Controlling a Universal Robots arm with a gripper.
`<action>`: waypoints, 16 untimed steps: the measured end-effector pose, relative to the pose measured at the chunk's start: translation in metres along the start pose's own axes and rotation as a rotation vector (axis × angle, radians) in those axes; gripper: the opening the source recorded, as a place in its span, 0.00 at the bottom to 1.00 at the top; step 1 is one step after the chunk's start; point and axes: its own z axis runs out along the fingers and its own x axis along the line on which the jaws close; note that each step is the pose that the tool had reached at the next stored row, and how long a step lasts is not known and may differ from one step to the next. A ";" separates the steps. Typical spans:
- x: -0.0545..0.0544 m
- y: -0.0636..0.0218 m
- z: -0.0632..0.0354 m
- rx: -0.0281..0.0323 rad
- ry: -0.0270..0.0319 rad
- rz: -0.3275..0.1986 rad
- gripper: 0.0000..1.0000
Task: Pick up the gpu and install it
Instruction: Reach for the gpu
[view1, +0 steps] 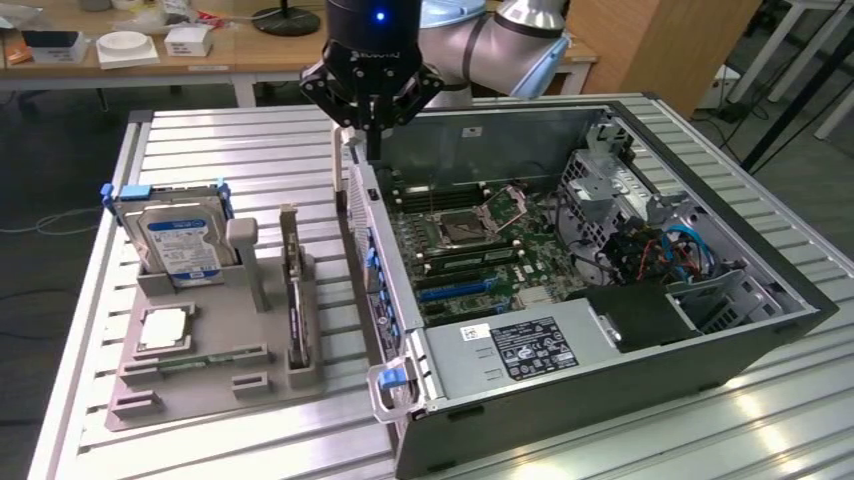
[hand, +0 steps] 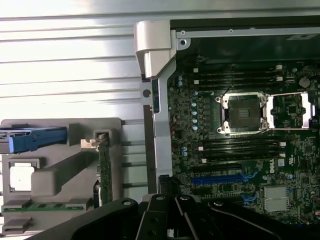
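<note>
The gpu stands on its edge in a slot of the grey holder, at the exterior view's left; the card shows edge-on as the gpu in the wrist view. My gripper hangs above the far left corner of the open computer case. It is well up and back from the card, and it is shut with nothing between its fingers. Its dark body shows in the wrist view. The motherboard lies bare inside the case, with a blue slot beside the memory slots.
The holder also carries a blue-labelled hard drive, a processor chip and a green memory stick. A power supply and a drive cage fill parts of the case. A desk with boxes stands behind.
</note>
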 end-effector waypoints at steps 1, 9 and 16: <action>0.001 -0.0001 0.0001 0.0000 0.0000 0.000 0.11; 0.007 -0.0005 0.0008 0.0000 0.0000 0.000 0.11; 0.012 -0.0010 0.0015 0.0000 0.0000 0.000 0.11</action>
